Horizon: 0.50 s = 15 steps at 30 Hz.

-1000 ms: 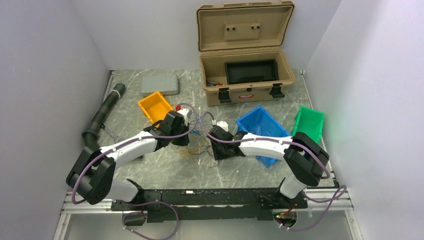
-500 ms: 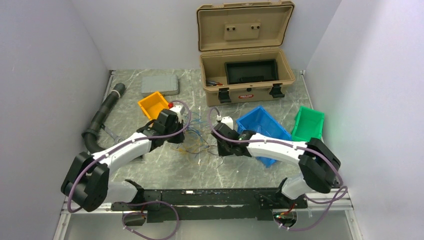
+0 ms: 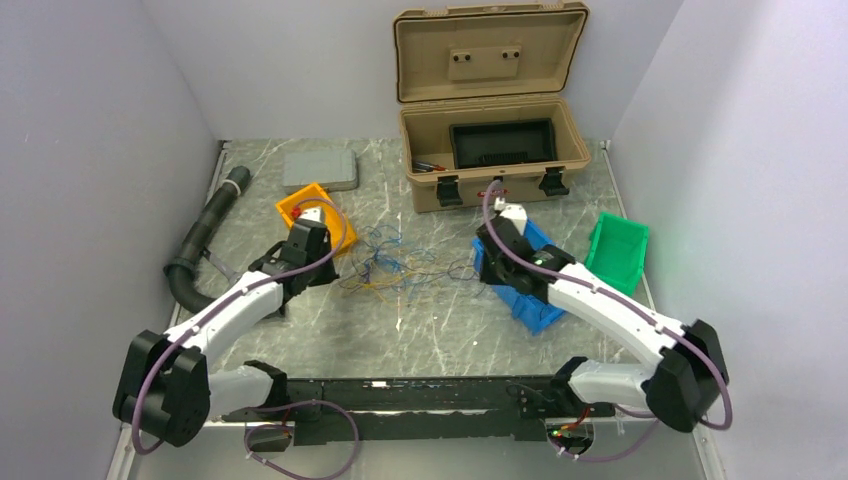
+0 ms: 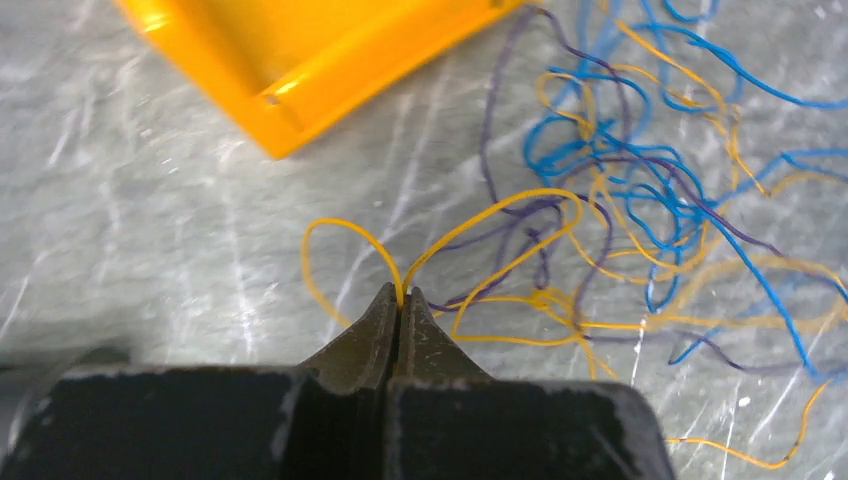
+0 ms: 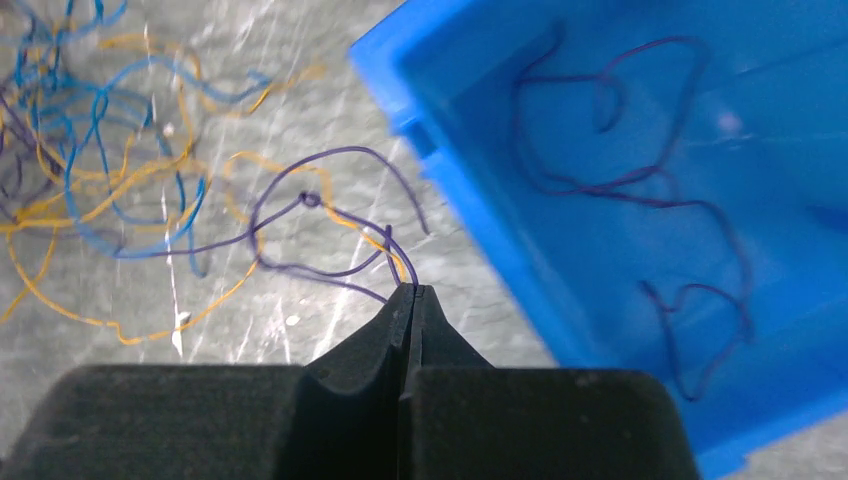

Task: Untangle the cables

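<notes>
The cables (image 3: 405, 265) lie as a loose tangle of thin blue, yellow and purple wires on the marble table between the two arms. My left gripper (image 4: 402, 292) is shut on a loop of yellow cable (image 4: 500, 205), just in front of the orange bin (image 4: 330, 70). In the top view it (image 3: 335, 270) sits at the tangle's left end. My right gripper (image 5: 413, 290) is shut on a purple cable (image 5: 330, 155) at the tangle's right end, beside the blue bin (image 5: 480, 220); an orange strand runs into the tips too. Purple cables (image 5: 640, 190) lie inside that bin.
A green bin (image 3: 615, 250) stands right of the blue bin (image 3: 535, 300). An open tan toolbox (image 3: 490, 170) stands at the back, a grey pad (image 3: 320, 170) back left, a black hose (image 3: 205, 230) along the left edge. The orange bin (image 3: 300, 205) is behind the left wrist.
The right gripper has shut on the purple cable. Both arms have drawn apart, left arm leftward and right arm toward the blue bin, and the tangle has stretched out between them.
</notes>
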Tool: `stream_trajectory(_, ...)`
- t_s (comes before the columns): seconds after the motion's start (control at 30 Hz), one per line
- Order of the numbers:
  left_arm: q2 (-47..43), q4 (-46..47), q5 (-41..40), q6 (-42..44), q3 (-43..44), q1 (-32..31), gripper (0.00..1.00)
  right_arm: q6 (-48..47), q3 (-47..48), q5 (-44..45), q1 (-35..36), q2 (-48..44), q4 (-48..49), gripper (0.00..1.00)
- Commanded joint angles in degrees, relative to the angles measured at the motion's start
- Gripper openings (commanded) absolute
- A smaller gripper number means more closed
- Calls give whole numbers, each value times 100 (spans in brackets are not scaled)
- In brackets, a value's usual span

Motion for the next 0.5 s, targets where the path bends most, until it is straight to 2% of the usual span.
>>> stream_trajectory(0.0, -402, -393, -582, -581, -129, 313, 0, -372, 415, 426, -410, -652, -540, 0)
stream_trajectory(0.17, -736, -391, -609, -726, -278, 480, 0, -728, 862, 551, -598, -1137, -745, 0)
stream_trajectory(0.4, -910, -328, -311, -371, -187, 465, 0, -975, 1273, 336, -595, -1470, -721, 0)
stream_trajectory(0.47, -970, -105, 176, 72, -87, 263, 0, -1192, 1444, 108, -595, -1558, -635, 0)
